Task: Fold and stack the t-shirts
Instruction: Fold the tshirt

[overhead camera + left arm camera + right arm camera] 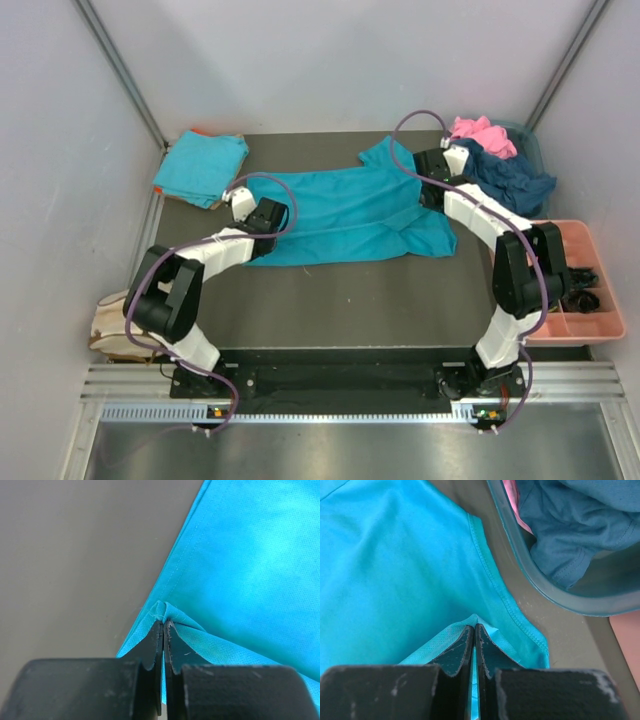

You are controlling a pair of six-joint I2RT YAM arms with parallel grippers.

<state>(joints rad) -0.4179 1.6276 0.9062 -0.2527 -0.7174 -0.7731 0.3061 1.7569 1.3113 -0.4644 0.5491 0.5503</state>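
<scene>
While spread flat in the middle of the table (pixel 330 300), held at both ends: the teal shirt (pixel 350 215). Left gripper (pixel 164 627) clamped tight on a little fold at its left edge. Right gripper (pixel 474 630) clamped tight on a fold by a stitched hem, just beside a bin (pixel 545 590). In the bin, a navy shirt (pixel 580 525) and a pink shirt (pixel 482 133). At the back left, a folded teal shirt (pixel 200 165). By the right arm, a pink tray (pixel 600 328).

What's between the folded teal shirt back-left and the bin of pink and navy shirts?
The spread teal t-shirt, pinched on either side by the left hand and right hand; the top view shows it.
</scene>
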